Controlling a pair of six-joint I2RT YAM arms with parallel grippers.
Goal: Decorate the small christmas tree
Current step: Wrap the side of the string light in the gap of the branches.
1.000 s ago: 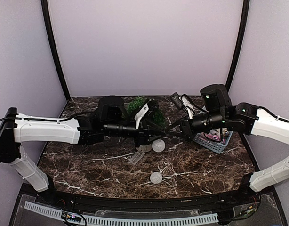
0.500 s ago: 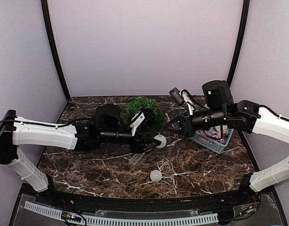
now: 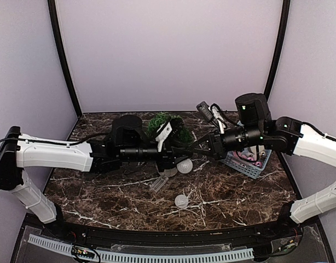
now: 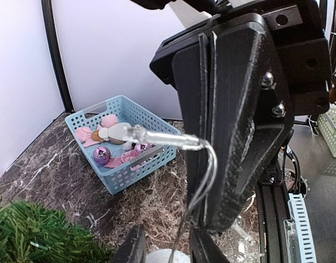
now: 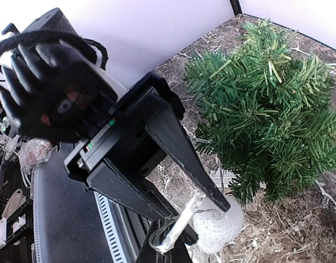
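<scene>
The small christmas tree point(image 3: 168, 125) point(image 5: 266, 104) point(image 4: 25, 235) stands at the back middle of the table. A white glittery ball ornament point(image 3: 183, 166) point(image 5: 214, 224) point(image 4: 168, 256) sits just in front of it. My left gripper point(image 3: 176, 160) point(image 4: 168, 249) point(image 5: 212, 222) has its jaws closing on the ball's top, one finger on each side. A thin wire loop with a clear tube point(image 4: 162, 138) point(image 5: 181, 227) rises from the ball. My right gripper point(image 3: 194, 147) point(image 5: 168, 255) point(image 4: 206, 222) is shut on that loop, tip to tip with the left.
A blue basket point(image 3: 244, 166) point(image 4: 124, 181) with pink ornaments point(image 4: 101, 155) sits at the right, under the right arm. A second white ball point(image 3: 181, 201) lies near the front middle. A clear plastic piece point(image 3: 158, 183) lies below the left gripper. Purple walls enclose the table.
The left gripper has moved back up toward the tree after dipping nearer half a second ago, its jaws slightly wider now. The white ball stayed at its tips. The right gripper barely moved.
</scene>
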